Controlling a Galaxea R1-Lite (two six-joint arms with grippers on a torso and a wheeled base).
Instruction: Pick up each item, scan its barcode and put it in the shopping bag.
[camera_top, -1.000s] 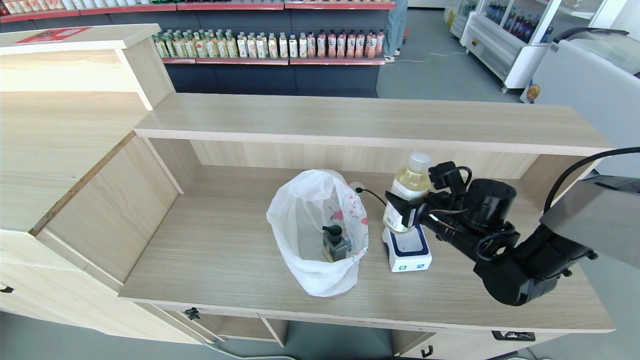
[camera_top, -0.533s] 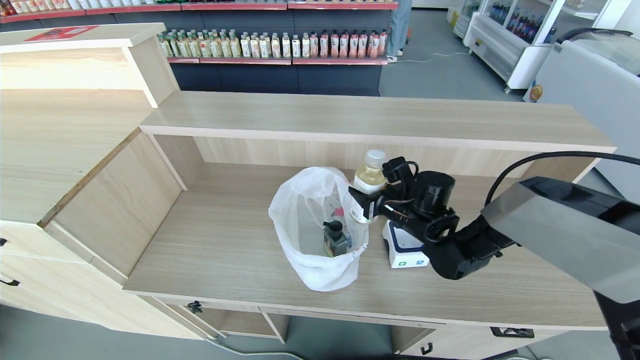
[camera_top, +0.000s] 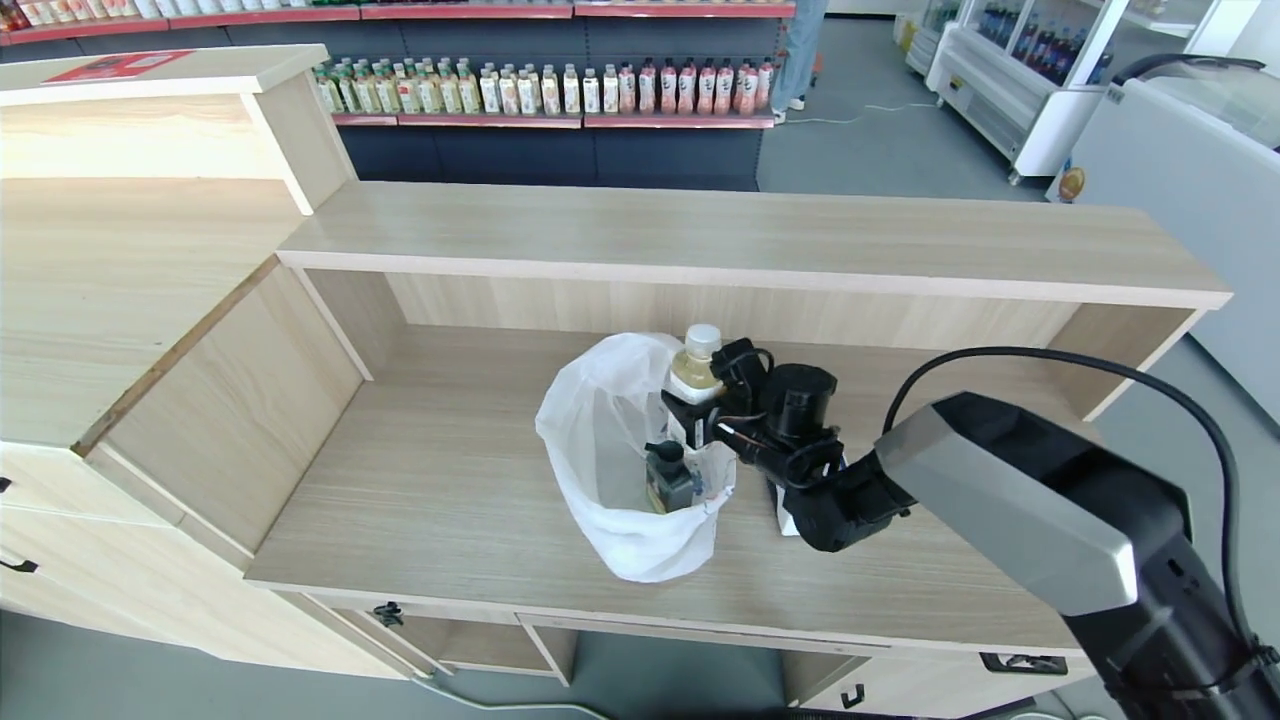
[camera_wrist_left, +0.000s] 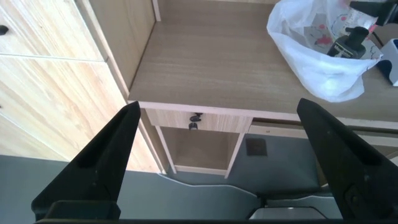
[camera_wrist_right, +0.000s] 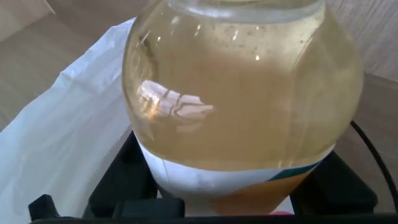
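Currently | right claw (camera_top: 688, 425) grips bottle (camera_top: 693, 375) upright | shopping bag (camera_top: 600, 440) mouth just below it | left claw (camera_wrist_left: 217, 107) wide apart

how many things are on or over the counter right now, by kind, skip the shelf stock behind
bottles: 2, the drink bottle held by the right gripper over the bag's mouth, and the dark pump bottle inside the bag
shopping bag: 1
scanner: 1, largely hidden behind the right arm
total: 4
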